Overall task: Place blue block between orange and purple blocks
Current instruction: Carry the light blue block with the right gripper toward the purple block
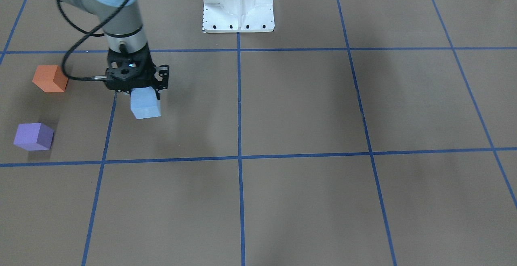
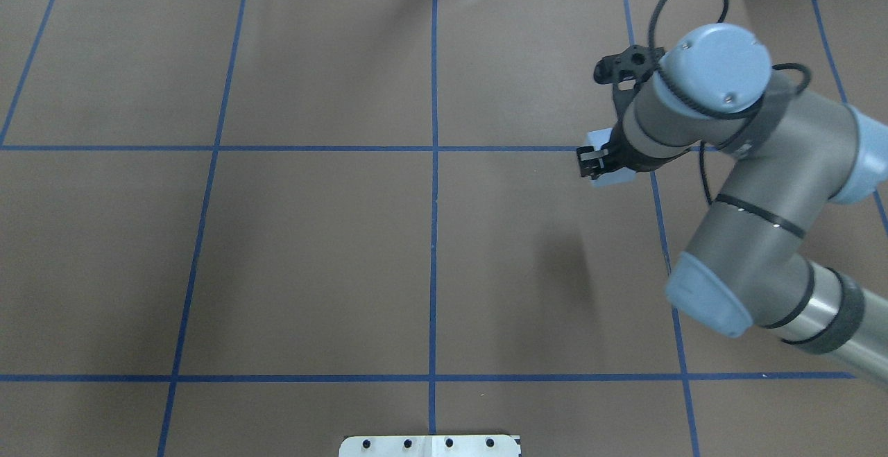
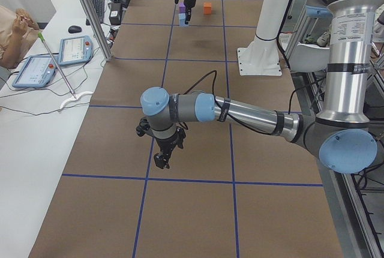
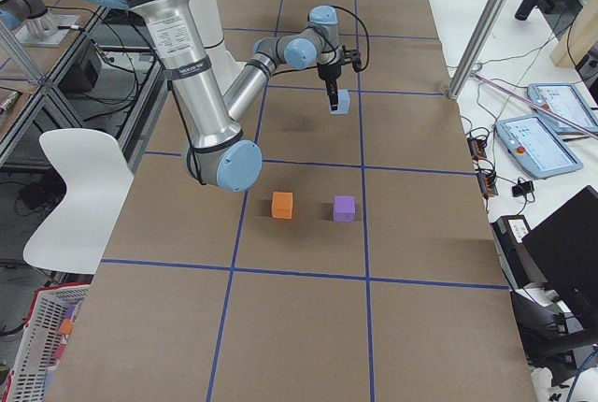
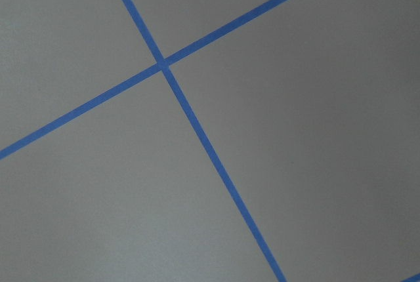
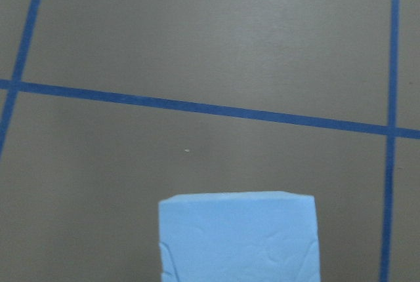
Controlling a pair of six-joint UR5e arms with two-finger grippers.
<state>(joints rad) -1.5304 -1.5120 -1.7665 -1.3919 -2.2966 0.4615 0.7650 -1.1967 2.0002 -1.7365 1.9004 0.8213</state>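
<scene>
Brown paper covered the tabletop, marked into large squares by blue tape, and the robot's white base stood bolted at its edge. The right arm reached out over its own side of the tabletop, and the right fingers were closed on the blue block, gripping it by its upper part and holding it clear of the surface with its shadow lying apart from it. The orange block and the purple block sat on the tabletop near each other, not touching, with bare paper between them. The blue block hung nearer the middle of the tabletop than that pair, off to the side of the gap between them and touching neither. In the right wrist view only the block's pale blue face showed, with taped lines beyond it. The left arm stretched low over the far end of the tabletop, its left fingers pointing down above a tape line; they were open. Two tablets lay on a white side bench, their screens too small to read.
</scene>
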